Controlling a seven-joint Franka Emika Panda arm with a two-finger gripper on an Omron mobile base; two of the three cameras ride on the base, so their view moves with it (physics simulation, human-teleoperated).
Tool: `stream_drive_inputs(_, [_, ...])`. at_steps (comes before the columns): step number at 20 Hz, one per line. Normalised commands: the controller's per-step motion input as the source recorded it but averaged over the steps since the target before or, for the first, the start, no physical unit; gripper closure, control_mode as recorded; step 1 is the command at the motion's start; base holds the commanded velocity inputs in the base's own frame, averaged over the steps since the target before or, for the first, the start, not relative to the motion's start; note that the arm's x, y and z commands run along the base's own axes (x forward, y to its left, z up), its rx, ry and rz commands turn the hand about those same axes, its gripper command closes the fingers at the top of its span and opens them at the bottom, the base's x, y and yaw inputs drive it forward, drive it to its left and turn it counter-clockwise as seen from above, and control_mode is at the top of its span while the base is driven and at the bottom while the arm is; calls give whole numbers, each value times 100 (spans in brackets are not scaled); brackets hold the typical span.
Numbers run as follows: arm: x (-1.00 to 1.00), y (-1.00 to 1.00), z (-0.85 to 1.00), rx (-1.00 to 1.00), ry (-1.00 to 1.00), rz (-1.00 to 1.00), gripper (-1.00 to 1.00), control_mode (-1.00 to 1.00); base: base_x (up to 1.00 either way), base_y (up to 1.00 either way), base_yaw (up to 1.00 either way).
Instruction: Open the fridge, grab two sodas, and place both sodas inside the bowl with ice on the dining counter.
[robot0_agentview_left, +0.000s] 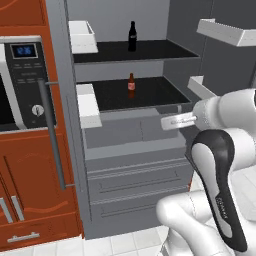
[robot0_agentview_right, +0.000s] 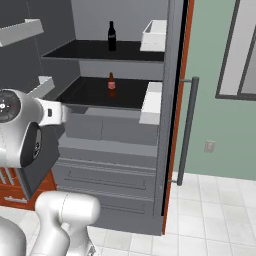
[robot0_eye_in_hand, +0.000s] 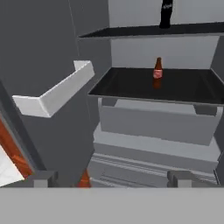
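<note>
With both fridge (robot0_agentview_left: 135, 165) doors swung wide, the claw (robot0_eye_in_hand: 113, 177) hangs empty and spread wide before the shelves. One soda (robot0_eye_in_hand: 158, 73) stands on the middle shelf, another (robot0_agentview_left: 132, 36) on the shelf above. Next comes a reach forward to close on the nearer bottle.

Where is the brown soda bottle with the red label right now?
The brown soda bottle stands upright near the middle of the open fridge's lower black shelf, one shelf below the black bottle, and ahead of the open gripper.
</note>
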Motion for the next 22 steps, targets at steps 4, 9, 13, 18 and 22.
stream_drive_inputs(4, [0,-47,-20,-25,-10,-20,-100,-100,0,0,0])
stream_drive_inputs(9, [6,-2,-18,-17,0,-9,-100,-100,0,0,0])
stream_drive_inputs(13, [13,9,0,0,0,-7,-100,-100,0,0,0])
stream_drive_inputs(18, [10,1,-7,0,3,-4,-100,-100,0,0,0])
stream_drive_inputs(22, [17,0,-5,0,5,0,-100,-100,0,0,0])
